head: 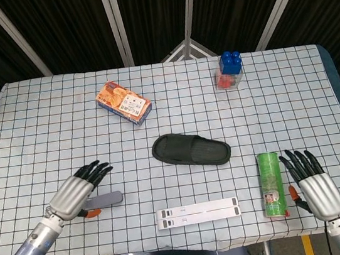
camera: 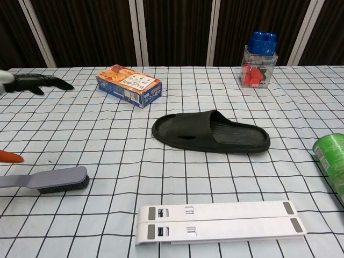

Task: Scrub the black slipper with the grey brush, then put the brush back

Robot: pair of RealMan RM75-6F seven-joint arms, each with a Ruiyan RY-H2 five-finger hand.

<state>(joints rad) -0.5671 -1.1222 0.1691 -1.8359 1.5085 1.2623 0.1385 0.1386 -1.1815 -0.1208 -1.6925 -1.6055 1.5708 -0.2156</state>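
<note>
Both hands hold nothing, fingers spread: my left hand (head: 76, 192) hovers just above the grey brush (camera: 51, 179), which lies flat at eight o'clock from the black slipper (head: 191, 149). My right hand (head: 315, 184) idles beside the green can (head: 270, 184), clear of the work, so I judge the brush set down.

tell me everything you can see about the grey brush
The brush is grey with a long flat handle and a block of dark bristles under its head. It lies flat on the checked tablecloth near the front left edge, bristles down, head pointing toward the middle of the table. An orange part shows near the handle in the chest view. Nothing holds it: the left hand hovers above it, fingers spread. The slipper lies well apart, further right.
</note>
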